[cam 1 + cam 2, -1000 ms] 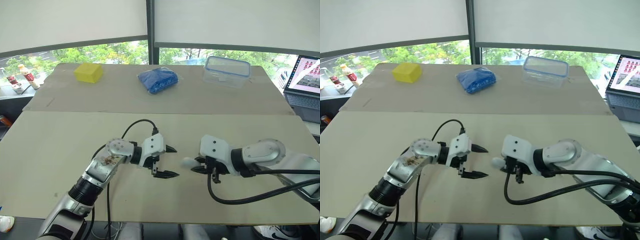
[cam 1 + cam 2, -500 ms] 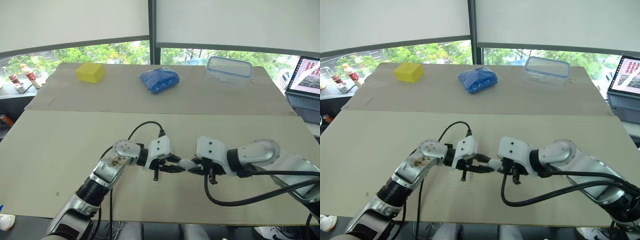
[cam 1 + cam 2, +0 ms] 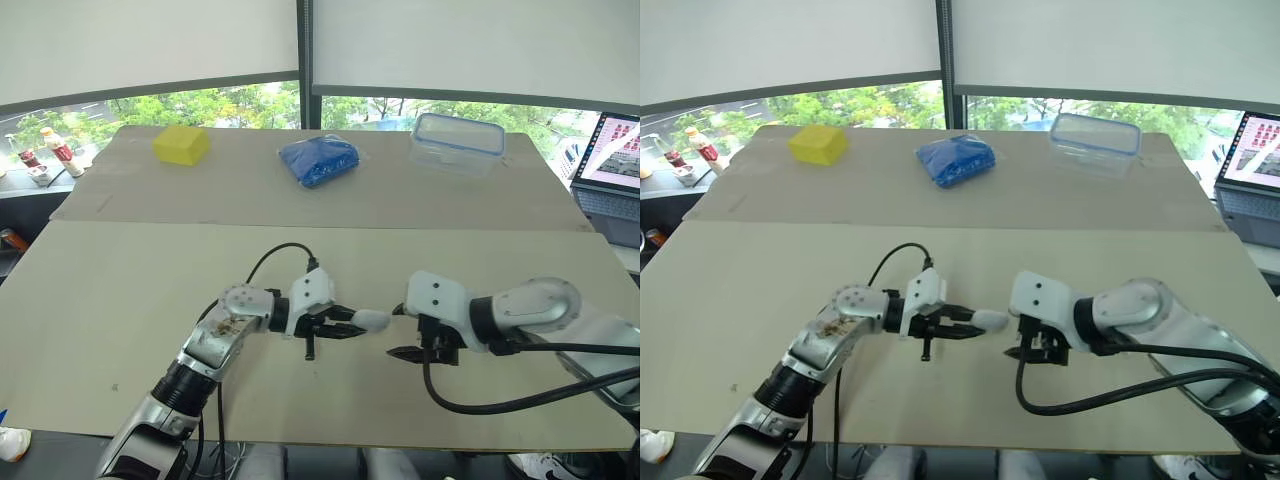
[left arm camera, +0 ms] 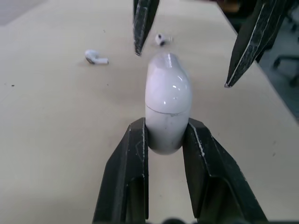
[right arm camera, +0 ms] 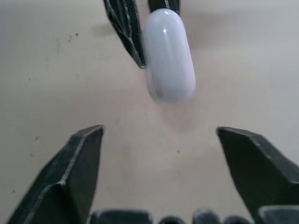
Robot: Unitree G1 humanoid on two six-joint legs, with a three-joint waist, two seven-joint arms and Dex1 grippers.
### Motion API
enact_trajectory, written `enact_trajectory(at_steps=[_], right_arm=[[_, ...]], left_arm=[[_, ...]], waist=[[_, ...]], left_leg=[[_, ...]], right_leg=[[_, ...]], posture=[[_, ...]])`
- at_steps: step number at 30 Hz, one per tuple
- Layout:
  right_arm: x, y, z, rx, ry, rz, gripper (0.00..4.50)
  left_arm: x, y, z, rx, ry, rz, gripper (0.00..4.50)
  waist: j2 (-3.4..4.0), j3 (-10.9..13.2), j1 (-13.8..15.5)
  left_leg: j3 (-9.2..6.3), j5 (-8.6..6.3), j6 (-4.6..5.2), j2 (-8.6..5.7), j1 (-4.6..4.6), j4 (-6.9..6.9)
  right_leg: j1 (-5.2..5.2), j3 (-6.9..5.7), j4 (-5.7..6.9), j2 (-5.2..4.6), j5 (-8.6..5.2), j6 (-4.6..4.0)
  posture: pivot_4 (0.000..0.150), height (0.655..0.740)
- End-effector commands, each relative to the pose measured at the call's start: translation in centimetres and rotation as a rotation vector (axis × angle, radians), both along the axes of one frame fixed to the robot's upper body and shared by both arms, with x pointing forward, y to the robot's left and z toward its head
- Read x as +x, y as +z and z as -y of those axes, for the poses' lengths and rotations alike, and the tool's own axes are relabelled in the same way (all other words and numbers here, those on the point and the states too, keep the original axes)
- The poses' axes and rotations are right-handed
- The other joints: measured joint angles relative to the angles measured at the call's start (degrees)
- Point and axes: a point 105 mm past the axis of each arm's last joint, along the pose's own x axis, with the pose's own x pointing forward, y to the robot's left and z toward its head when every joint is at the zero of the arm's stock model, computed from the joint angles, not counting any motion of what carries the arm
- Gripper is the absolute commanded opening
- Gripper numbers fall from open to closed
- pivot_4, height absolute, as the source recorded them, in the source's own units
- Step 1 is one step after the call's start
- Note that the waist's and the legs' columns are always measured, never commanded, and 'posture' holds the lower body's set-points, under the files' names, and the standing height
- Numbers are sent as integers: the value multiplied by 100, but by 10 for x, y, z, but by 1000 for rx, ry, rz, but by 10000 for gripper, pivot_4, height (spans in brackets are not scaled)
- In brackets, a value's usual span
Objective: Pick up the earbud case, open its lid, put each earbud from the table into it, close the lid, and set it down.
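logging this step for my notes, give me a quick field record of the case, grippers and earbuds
earbud case: lid closed, held by its body below the lid seam
left gripper: shut on the earbud case
right gripper: open, facing the case, not touching it
earbud a: lying on the table
earbud b: lying on the table
stage: case picked up, lid not yet opened

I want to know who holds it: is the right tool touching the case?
Apart. The right wrist view shows the right tool open, with a clear gap between it and the case.
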Motion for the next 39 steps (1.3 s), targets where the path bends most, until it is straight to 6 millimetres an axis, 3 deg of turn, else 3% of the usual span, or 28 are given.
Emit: enact_trajectory(at_steps=[1,5,16,34,39], right_arm=[[-4,18,-12,66,55,102,45000],[0,20,-19,143,22,121,45000],[17,25,-13,206,-47,134,45000],[13,44,-14,305,-92,61,45000],[4,53,-3,347,-97,95,45000]], left_arm=[[-4,11,-3,-86,-15,23,5385],[-11,12,-2,-89,-42,34,5385],[-21,7,-1,-42,-96,67,5385],[-21,-4,-5,-5,-102,109,5385],[-8,-1,-17,-49,30,86,5385]], waist=[[-1,0,5],[0,0,-7],[0,0,10],[0,-1,7],[0,-1,10]], left_leg=[[0,0,0,1,0,2],[0,0,0,0,9,1],[0,0,-1,-3,7,3],[0,0,0,-3,7,4],[0,0,0,-3,6,3]], right_leg=[[0,0,2,1,0,0],[6,2,7,2,0,-1],[5,2,6,0,1,-1],[5,2,8,1,1,-1],[5,2,8,1,1,-1]], posture=[[1500,6797],[1500,6797],[1500,6797],[1500,6797],[1500,6797]])
